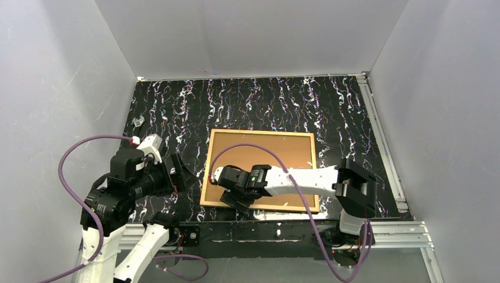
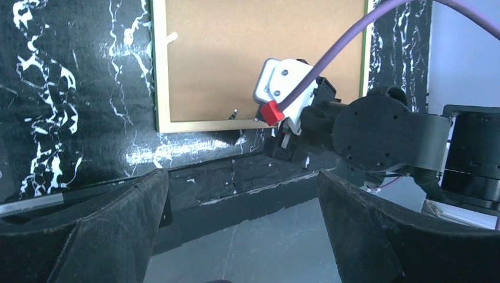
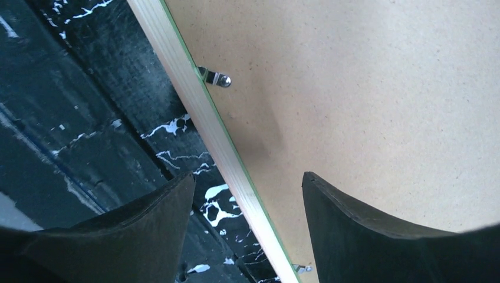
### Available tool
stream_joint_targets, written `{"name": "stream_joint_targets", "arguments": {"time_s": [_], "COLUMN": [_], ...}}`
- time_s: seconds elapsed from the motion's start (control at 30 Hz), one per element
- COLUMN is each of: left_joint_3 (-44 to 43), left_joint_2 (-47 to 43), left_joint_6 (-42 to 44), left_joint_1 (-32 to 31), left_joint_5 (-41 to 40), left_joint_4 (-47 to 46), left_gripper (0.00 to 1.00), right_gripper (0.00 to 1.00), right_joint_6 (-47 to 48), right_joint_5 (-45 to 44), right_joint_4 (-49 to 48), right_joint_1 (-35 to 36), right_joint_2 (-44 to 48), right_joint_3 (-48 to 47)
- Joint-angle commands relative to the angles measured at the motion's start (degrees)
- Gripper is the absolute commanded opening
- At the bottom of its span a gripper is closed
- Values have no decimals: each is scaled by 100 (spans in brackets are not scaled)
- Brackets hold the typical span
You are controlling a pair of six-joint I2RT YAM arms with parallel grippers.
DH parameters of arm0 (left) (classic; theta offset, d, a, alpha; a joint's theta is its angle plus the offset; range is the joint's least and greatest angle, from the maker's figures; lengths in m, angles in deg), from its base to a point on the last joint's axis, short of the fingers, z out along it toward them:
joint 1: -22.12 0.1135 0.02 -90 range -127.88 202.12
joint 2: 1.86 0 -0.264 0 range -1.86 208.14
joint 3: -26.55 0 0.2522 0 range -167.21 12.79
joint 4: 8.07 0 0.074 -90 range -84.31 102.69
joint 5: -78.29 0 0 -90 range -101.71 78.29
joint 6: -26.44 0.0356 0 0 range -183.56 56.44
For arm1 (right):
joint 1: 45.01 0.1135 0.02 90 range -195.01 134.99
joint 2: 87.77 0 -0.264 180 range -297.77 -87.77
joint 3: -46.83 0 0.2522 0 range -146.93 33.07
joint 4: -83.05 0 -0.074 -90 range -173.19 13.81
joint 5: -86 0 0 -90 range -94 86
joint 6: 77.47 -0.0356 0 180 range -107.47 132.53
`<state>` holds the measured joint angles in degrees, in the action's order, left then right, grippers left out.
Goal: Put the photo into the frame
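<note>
**Right pincer [image 1: 236, 200] spread and empty above the frame's near-left part**

On the dark marbled table [image 1: 177, 106] the frame [image 1: 206, 171] lies face down, its long side running left to right, with the brown backing board [image 1: 265, 150] inside it. One tan rail passes just under the gap between the right fingers, near a small metal clip [image 3: 215, 77]. The right arm is nearer. The left pincer [image 1: 183, 174], also spread wide, hangs apart on the left. No photo is visible.

Bright, even light; soft shadows
</note>
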<state>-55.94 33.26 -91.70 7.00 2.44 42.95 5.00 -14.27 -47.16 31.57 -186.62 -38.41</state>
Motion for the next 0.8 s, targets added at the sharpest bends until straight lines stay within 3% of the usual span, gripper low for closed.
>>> {"name": "stream_joint_targets", "arguments": {"time_s": [0.0, 0.47, 0.6, 0.77], "left_joint_3": [-137, -189, -293, -424], "left_joint_2": [105, 69, 127, 196], "left_joint_6": [115, 160, 209, 315], "left_joint_1": [26, 27, 28, 27], "left_joint_5": [-67, -193, -184, -148], "left_joint_4": [671, 795, 831, 903], "left_gripper": [98, 98, 98, 98], "right_gripper": [74, 51, 38, 37], "right_joint_6": [171, 1, -28, -75], "right_joint_5": [-432, -570, -605, -834], "right_joint_4": [103, 245, 272, 304], "right_joint_1": [196, 736, 805, 811], "right_joint_2": [-314, -952, -1066, -1154], "right_joint_3": [-369, -571, -568, -562]}}
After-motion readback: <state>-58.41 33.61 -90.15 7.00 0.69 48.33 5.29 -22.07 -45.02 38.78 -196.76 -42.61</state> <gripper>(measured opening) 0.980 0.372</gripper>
